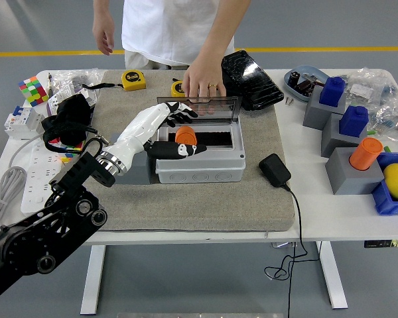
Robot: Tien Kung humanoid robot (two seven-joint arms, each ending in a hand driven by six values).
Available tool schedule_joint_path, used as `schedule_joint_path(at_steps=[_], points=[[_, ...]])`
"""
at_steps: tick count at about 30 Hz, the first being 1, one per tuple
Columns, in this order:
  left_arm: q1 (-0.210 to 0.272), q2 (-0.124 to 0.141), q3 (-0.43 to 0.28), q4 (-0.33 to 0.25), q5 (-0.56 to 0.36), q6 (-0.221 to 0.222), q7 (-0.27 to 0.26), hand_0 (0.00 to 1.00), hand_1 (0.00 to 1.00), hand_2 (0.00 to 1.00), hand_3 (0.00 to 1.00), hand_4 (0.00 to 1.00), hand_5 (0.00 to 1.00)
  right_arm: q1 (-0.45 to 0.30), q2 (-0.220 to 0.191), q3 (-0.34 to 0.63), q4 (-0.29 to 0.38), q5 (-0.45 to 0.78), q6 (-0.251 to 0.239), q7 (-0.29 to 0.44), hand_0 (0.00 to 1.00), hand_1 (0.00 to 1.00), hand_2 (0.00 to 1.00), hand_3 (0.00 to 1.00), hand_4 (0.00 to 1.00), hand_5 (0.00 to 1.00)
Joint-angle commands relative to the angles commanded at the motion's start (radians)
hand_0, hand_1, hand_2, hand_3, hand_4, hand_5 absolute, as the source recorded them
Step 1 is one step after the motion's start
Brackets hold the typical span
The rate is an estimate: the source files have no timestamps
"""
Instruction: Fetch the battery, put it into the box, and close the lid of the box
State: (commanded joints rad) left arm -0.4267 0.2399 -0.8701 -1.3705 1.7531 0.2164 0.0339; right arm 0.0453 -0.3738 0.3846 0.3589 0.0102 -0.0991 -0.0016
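Observation:
A grey box [199, 165] sits on the grey mat [252, 205] with its clear lid [209, 109] standing open at the back. An orange battery [186, 135] stands inside the box at its left end. My left hand [180, 130] reaches in from the left over that end, fingers spread, with the thumb [184, 150] in front of the battery and the other fingers [179, 112] behind it, not closed on it. A person's hand [202, 81] rests at the lid's top edge. My right arm is out of view.
A black charger [274, 169] with a cable lies right of the box. A black pouch [251, 78] and two yellow tape measures [133, 79] lie behind it. Grey blocks with blue [331, 91] and orange [365, 154] cylinders stand at the right. A power strip [36, 175] lies at the left.

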Motion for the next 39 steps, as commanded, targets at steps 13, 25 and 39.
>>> schedule_joint_path(at_steps=[13,25,39], points=[[0.037,0.051,0.034,-0.014,0.001,-0.013,0.018,0.502,0.613,0.590,0.626,0.998,0.479,0.000,-0.001,-0.001,0.001,-0.001,-0.001,0.004,0.567,0.601,0.592,0.548,0.936,0.478],[0.004,-0.023,0.107,-0.008,-0.019,-0.015,0.018,0.498,0.602,0.587,0.617,0.998,0.494,0.008,-0.002,-0.011,0.004,-0.004,-0.004,0.008,0.566,0.600,0.590,0.548,0.935,0.476],[-0.088,-0.213,0.145,0.101,-0.041,-0.014,-0.002,0.492,0.599,0.583,0.609,0.998,0.493,0.009,-0.002,-0.021,0.006,-0.003,-0.004,0.008,0.565,0.601,0.590,0.547,0.935,0.476]])
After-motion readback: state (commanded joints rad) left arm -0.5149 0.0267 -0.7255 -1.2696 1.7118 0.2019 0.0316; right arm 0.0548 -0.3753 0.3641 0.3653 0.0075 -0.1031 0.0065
